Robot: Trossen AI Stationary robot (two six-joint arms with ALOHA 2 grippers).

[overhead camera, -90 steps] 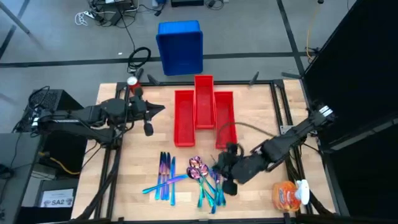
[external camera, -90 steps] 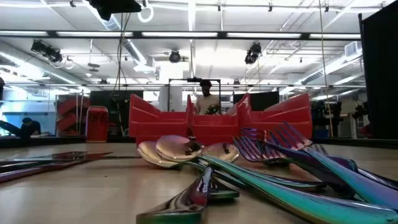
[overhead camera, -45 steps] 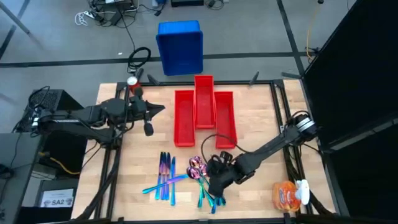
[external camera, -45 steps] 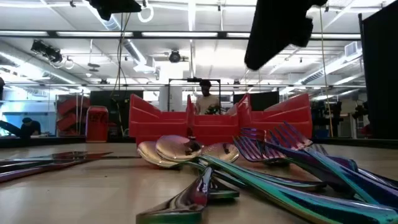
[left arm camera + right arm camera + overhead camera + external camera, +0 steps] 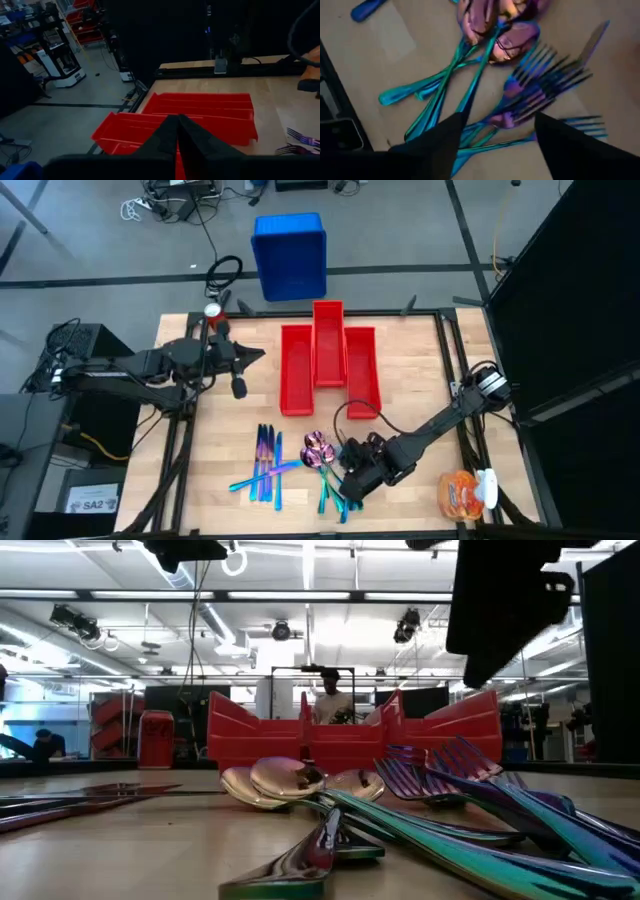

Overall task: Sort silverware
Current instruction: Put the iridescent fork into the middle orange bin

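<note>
At the far left of the high view a grey floor carries a dark cabinet (image 5: 75,345) and trailing cables; the left arm reaches from there over the tabletop's (image 5: 420,370) left edge, and its left tool (image 5: 238,370) hangs near the red bins with its two dark fingers (image 5: 176,137) pressed together to a point in the left wrist view. A small red-capped object (image 5: 212,311) stands at the back left corner of the pale wooden tabletop, which is framed by dark rails; behind it on the floor sits a blue bin (image 5: 290,255). Three long red bins (image 5: 330,365) lie side by side at the middle back, the centre one set farther back than its neighbours. In front of them the silverware is in loose groups: knives (image 5: 265,465) lying roughly parallel at the left, spoons (image 5: 318,450) with bowls clustered in the middle, and forks (image 5: 540,82) fanned just beside them, their teal and purple handles crossing. The right tool (image 5: 350,485) hovers just over the forks and handles, its fingers (image 5: 437,140) spread wide on either side of the heap, touching nothing that can be seen. Farther right the right arm runs back to the tabletop's right edge, and an orange packet (image 5: 462,492) lies at the front right corner; a black panel closes off the right side. The low view shows a bright hall with ceiling lights, shelving, and a person (image 5: 330,700) standing behind the bins.
</note>
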